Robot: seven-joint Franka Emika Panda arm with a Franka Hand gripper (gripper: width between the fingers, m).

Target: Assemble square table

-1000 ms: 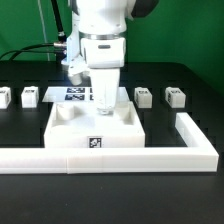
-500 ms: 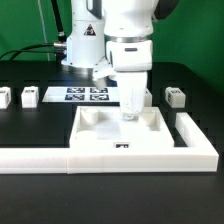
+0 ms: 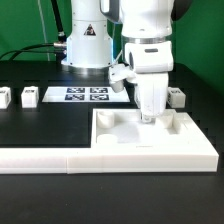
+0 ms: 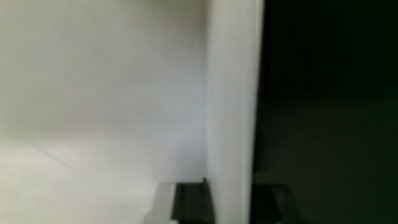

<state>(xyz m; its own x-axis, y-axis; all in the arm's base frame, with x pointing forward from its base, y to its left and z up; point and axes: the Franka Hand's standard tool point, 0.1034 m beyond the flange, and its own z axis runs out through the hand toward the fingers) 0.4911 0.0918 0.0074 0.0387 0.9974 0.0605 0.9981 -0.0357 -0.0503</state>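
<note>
Black desk (image 3: 30, 130): the slab (image 3: 125, 135) is held into the rail (image 3: 40, 158) corner by the tool (image 3: 150, 118), fingers slightly apart; 1 leg block (image 3: 29, 97) is judged to be fetched next.

Arm (image 3: 146, 18): single unit, white, comes down from above, standing to ext. view's right of its base (image 3: 88, 40). Wrist section (image 3: 147, 55): vertical, dark band round it. Gripper (image 3: 148, 119): points straight down, approx. plumb, no tilt noted. Jaws closed. Fingers (image 3: 146, 116) sit slightly apart, slab's edge betw. them. Wrist view: blurred, finger detail not readable.
</note>
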